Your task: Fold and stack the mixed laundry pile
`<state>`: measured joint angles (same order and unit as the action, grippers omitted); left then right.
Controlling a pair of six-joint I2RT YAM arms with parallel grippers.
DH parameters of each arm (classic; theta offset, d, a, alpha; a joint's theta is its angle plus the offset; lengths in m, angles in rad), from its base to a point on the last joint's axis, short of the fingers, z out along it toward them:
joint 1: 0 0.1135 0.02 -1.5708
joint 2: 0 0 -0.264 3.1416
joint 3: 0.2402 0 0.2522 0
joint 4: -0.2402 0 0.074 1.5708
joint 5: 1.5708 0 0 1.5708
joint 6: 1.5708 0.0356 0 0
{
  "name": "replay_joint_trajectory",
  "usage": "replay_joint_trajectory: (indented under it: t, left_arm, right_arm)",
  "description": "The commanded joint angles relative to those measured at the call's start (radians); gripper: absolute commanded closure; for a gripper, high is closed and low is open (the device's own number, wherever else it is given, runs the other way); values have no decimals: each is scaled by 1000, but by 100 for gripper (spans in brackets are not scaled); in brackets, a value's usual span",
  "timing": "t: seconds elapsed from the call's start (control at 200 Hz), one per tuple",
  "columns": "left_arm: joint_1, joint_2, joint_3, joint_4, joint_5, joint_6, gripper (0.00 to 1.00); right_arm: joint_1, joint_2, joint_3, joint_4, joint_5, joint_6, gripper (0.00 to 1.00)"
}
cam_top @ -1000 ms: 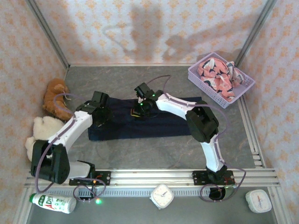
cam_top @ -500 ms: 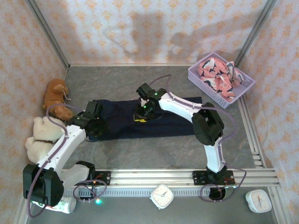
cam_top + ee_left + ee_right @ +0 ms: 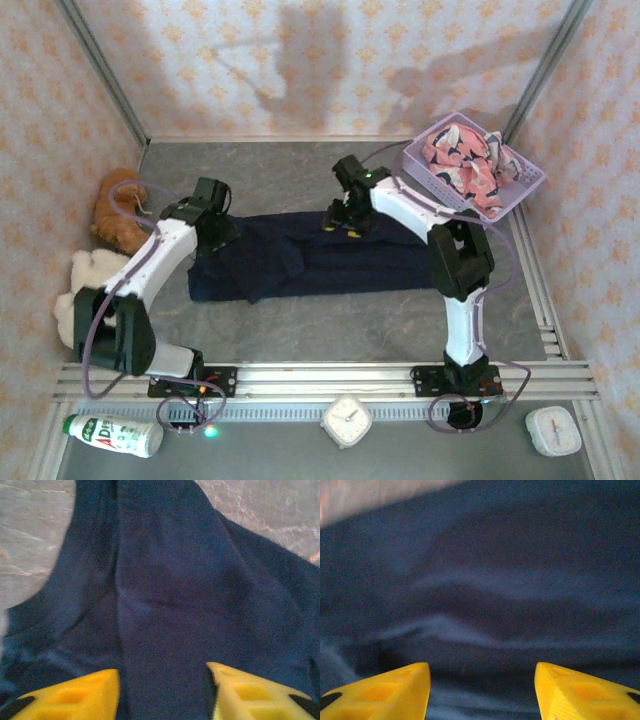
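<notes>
Tabletop (image 3: 330,330) bears navy garment (image 3: 345,265) beneath left claw (image 3: 162,682).

We find bare table (image 3: 330,320) along near and far edges; plush toys (image 3: 115,215) block the left edge, a basket (image 3: 432,178) the far-right corner.

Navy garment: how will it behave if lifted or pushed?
Likely floppy: the navy garment lies in soft folds and wrinkles, so a lifted edge should droop. Pushed across the table, it would probably bunch rather than slide; its left part is rumpled.
</notes>
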<state>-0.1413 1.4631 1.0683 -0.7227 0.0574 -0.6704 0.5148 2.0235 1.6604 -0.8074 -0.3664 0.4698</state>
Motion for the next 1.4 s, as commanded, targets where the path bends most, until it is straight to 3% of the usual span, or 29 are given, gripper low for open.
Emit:
replay_joint_trajectory:
  t: [0.0, 0.365, 0.706, 0.856, 1.146, 1.296, 1.396]
  left_arm:
    - [6, 122, 31, 54, -46, -1, 61]
    - [60, 397, 137, 0, -112, 49, 60]
    - [73, 606, 358, -158, -232, 217, 55]
    - [70, 695, 556, -173, -74, 269, 50]
    - [46, 1012, 1109, -274, 63, 151, 52]
    - [39, 1125, 1443, -361, 169, 141, 26]
    - [26, 1080, 1499, -351, 254, 113, 20]
  right_arm:
    - [-65, 52, 64, 50, 90, -1, 45]
    - [-221, 249, 176, 38, 233, -25, 47]
    - [-314, 233, 82, 38, 267, -48, 48]
    - [-299, 146, -54, 70, 223, -18, 49]
    - [-277, -131, -437, 96, 203, 127, 48]
    - [-248, -277, -517, 87, 193, 104, 46]
    - [-246, -329, -493, 76, 187, 43, 46]
